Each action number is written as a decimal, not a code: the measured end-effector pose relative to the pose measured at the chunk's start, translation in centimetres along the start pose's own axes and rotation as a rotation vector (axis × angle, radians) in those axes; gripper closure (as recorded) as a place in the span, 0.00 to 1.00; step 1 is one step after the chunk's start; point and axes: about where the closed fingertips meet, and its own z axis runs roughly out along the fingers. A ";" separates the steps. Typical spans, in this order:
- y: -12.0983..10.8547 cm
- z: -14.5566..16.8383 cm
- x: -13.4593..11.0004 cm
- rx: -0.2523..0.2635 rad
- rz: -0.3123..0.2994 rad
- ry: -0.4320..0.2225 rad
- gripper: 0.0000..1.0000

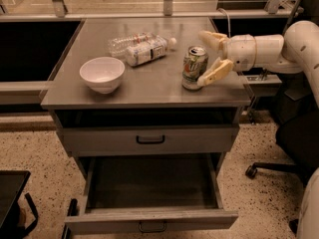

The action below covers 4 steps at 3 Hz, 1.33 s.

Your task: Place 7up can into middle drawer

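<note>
The 7up can [193,66] stands upright on the right side of the grey cabinet top [149,86]. My gripper [201,58] reaches in from the right with its fingers open. One finger [209,37] is behind the can's top and the other [215,72] is in front of its lower right side. The can sits on the top and is not gripped. The middle drawer [149,219] is pulled open below, with a black loop handle on its front, and its inside looks empty.
A white bowl [101,73] sits on the left of the top. Clear plastic bottles [142,47] lie behind the can to its left. The upper drawer front [149,140] is closed. An office chair base [271,169] stands at the right, and a dark object [10,198] at the lower left.
</note>
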 end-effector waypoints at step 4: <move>0.8 3.2 0.7 -0.070 -0.021 0.129 0.19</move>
